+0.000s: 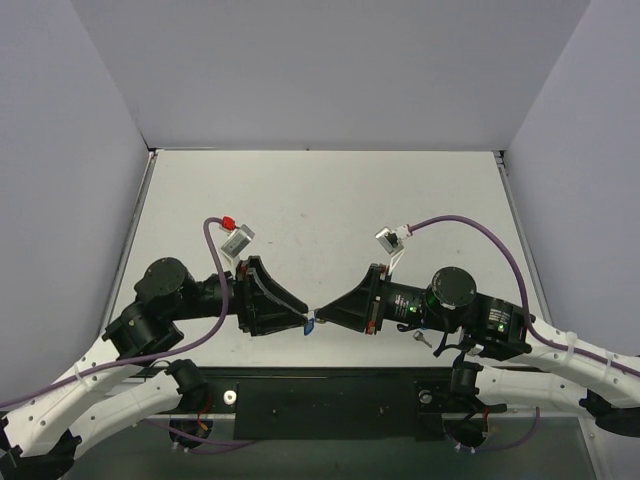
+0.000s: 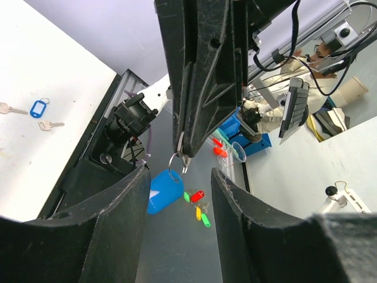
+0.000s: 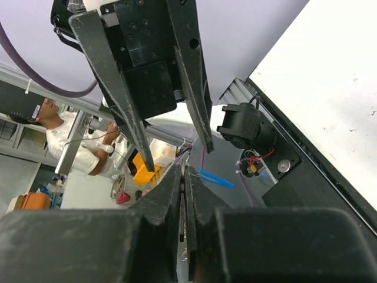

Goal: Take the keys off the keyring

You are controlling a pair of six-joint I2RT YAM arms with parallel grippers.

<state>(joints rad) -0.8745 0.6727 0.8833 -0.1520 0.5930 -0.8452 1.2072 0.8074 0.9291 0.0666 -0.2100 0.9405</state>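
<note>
My right gripper (image 1: 322, 312) is shut on the keyring (image 2: 178, 159), a thin silver wire ring. The ring's blue tag (image 2: 164, 191) hangs below the pinched fingertips (image 2: 182, 147), and it also shows in the top view (image 1: 308, 325). My left gripper (image 1: 303, 315) faces the right one tip to tip. Its jaws are partly open on either side of the ring and touch nothing. Two small silver keys (image 2: 6, 109) (image 2: 50, 125) and a blue-rimmed tag (image 2: 38, 108) lie loose on the white table. In the right wrist view the tag (image 3: 215, 177) shows edge-on past my shut fingers (image 3: 174, 188).
Both grippers hover over the table's near edge, above the black base rail (image 1: 330, 400). A small silver key-like piece (image 1: 421, 338) lies beside the right arm. White walls enclose the table on three sides. Coloured tags (image 2: 200, 212) lie on the floor beyond the edge.
</note>
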